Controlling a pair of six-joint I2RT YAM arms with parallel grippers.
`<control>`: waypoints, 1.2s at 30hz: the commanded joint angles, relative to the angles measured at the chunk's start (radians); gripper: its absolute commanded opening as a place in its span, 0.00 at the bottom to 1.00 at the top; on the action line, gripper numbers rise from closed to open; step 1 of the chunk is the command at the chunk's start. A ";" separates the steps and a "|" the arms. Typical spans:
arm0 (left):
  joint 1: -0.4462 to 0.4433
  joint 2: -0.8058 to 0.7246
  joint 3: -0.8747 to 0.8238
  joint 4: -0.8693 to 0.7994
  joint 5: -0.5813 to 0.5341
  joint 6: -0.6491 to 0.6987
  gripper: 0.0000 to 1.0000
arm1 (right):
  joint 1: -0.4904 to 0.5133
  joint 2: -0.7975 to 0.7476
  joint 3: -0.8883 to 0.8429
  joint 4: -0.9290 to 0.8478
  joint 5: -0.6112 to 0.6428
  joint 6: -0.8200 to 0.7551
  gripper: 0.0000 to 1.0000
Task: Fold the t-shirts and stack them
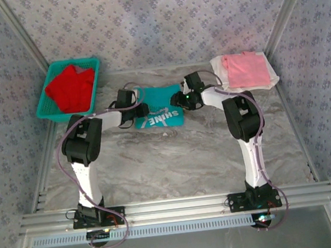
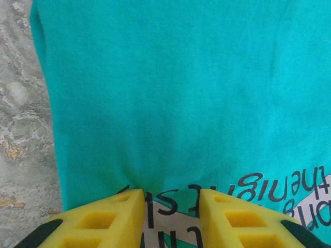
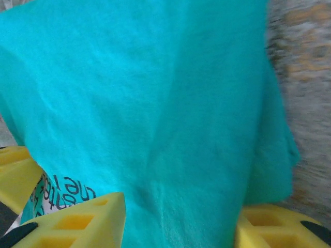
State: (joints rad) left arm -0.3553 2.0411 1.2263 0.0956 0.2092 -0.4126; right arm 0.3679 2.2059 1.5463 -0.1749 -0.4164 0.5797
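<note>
Marbled desk point(image 1: 175, 158), patterned walls. Teal t-shirt point(image 1: 159, 108) lies mid-desk, long axis left to right between your arms. Left fingers point(image 2: 169, 217) part-open astride its lettered edge; right fingers point(image 3: 178, 222) part-open with cloth between. Hold: you cannot tell.

The marble-patterned table point(image 1: 175, 158) carries a teal t-shirt point(image 1: 158, 110), basket point(image 1: 45, 107) and seemingly pink-on-white shirts point(image 1: 246, 71).

Left pincer point(image 2: 170, 214) fingers point(image 2: 111, 219) stand part-open over the teal t-shirt point(image 2: 181, 103).
</note>
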 commanded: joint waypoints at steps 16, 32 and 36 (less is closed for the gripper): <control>0.021 -0.211 -0.100 -0.026 -0.039 -0.051 0.48 | -0.041 0.066 0.099 0.024 -0.115 0.016 0.00; 0.029 -0.721 -0.449 -0.045 -0.225 -0.015 0.53 | -0.310 0.114 0.688 -0.696 0.065 -0.530 0.00; 0.039 -0.713 -0.465 -0.042 -0.227 -0.011 0.53 | -0.369 0.177 0.893 -0.826 0.119 -0.629 0.00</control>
State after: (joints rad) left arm -0.3260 1.3334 0.7601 0.0540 0.0086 -0.4461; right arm 0.0277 2.3367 2.3383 -0.8238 -0.3622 0.0826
